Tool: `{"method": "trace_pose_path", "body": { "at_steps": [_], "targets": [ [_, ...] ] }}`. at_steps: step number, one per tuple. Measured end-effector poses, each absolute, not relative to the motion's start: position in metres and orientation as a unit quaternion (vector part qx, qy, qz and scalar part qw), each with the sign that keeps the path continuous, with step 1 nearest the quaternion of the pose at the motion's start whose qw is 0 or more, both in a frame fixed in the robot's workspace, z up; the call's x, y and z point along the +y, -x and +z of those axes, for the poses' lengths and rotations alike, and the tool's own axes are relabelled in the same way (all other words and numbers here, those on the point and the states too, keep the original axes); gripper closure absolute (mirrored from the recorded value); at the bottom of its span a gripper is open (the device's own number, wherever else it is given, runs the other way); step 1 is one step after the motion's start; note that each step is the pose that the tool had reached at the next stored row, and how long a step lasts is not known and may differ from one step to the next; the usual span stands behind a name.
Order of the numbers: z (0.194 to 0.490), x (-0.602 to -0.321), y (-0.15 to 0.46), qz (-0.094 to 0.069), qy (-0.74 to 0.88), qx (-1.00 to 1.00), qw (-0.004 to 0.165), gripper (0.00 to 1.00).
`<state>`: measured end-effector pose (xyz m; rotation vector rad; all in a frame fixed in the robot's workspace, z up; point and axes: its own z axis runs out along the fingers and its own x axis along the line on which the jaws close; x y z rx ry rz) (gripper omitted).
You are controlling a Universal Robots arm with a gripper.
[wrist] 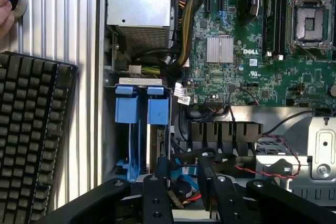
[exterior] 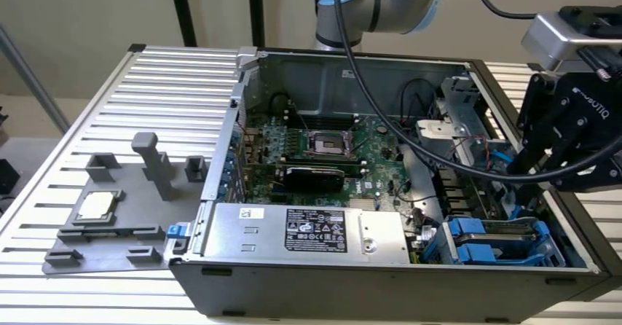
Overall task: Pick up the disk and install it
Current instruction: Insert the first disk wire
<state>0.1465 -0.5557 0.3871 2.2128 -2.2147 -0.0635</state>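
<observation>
Gripper (exterior: 520, 170) over the drive cage, jaws apart, nothing seen clamped between them.

Exterior view: the disk (exterior: 491, 239) sits in the cage at the case's (exterior: 321, 288) corner on the exterior view's right, below the gripper and apart from it, its metal mostly hidden behind blue tabs. Wrist view: the disk (wrist: 142, 106) stands edge-on just beyond the fingers (wrist: 157, 179); cables (wrist: 185, 190) clutter the gap between them.

Slatted pale metal table (exterior: 146, 84) beneath me, filling the lower and left of the frame; plain beige wall (exterior: 78, 12) across the top; two black upright poles (exterior: 182, 8) upper centre-left; pale floor (exterior: 34, 146) at the left edge; light even and diffuse.
</observation>
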Motion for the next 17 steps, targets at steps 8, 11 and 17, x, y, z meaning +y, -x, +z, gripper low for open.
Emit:
{"method": "trace_pose_path", "body": {
  "at_steps": [8, 11, 17],
  "targets": [
    [0.381, -0.549, -0.146, 0.0, -0.704, -0.71, 0.025, 0.63],
    [0.378, -0.545, -0.146, 0.004, -0.703, -0.711, 0.029, 0.63],
    [0.371, -0.541, -0.146, 0.012, -0.7, -0.713, 0.037, 0.63]
  ]
}}
